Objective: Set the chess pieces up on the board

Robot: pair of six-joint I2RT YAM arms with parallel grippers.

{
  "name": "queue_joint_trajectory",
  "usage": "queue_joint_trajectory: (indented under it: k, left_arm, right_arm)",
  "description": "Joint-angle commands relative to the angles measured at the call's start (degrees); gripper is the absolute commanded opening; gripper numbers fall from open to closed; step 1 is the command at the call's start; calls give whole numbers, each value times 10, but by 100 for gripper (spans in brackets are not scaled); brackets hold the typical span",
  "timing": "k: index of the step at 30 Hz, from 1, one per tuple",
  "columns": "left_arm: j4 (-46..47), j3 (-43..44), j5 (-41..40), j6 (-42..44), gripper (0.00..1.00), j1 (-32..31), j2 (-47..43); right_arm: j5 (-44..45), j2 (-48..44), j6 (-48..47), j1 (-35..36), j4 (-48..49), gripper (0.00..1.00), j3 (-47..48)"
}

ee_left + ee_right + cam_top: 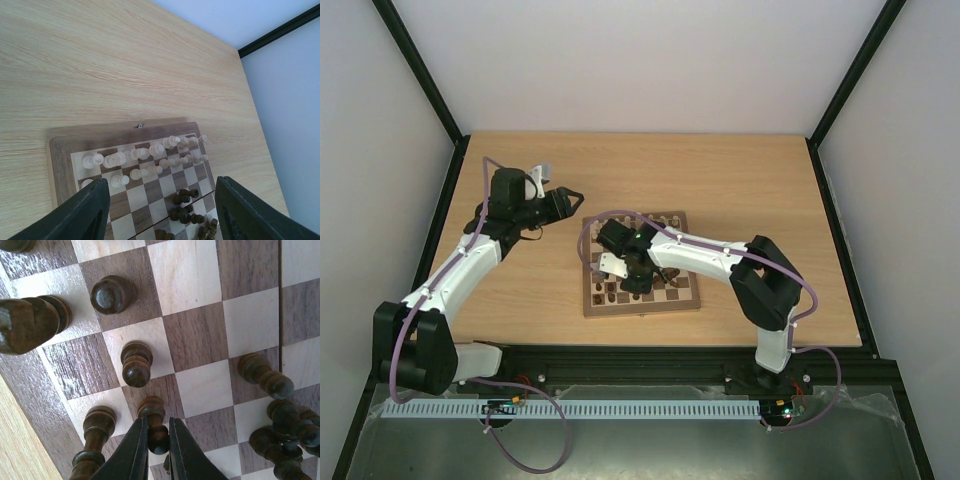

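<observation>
We had the right tool [157,426] down over the near-left part of the board [642,310], its fingers pinched shut on a small dark piece [152,409] — other dark pieces [112,294] stood on the squares around it, and a heap of dark ones [285,432] lay tumbled off to one side. The left tool [160,205] hung wide open with nothing in it, above the tabletop [740,180] just off the board's far-left corner — and from there we saw the cream pieces [150,156] lined up in two rows along the board edge nearest that tool.
</observation>
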Motion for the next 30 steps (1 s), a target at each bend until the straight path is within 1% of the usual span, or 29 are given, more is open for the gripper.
queue_joint_trajectory:
  k: [1,6,12,14,23,26,30]
  left_arm:
    - [9,-8,9,-3,61,5,-11]
    - [9,-9,9,-3,61,5,-9]
    - [10,-9,10,-3,61,5,-8]
    - [10,-10,9,-2,61,5,-8]
    - [12,-10,11,-3,61,5,-2]
    - [14,-12,13,0,61,4,1]
    - [28,-16,25,5,60,-2,3]
  right_arm:
    - [2,13,1,3,-33,9,15]
    - [0,18,5,2,-30,11,13]
    - [1,18,9,3,-29,23,15]
    - [0,13,9,3,-31,25,17]
    - [9,-23,3,-2,-44,29,17]
    - [-5,-42,5,-10,-46,31,12]
    - [-25,-78,13,-32,-62,32,5]
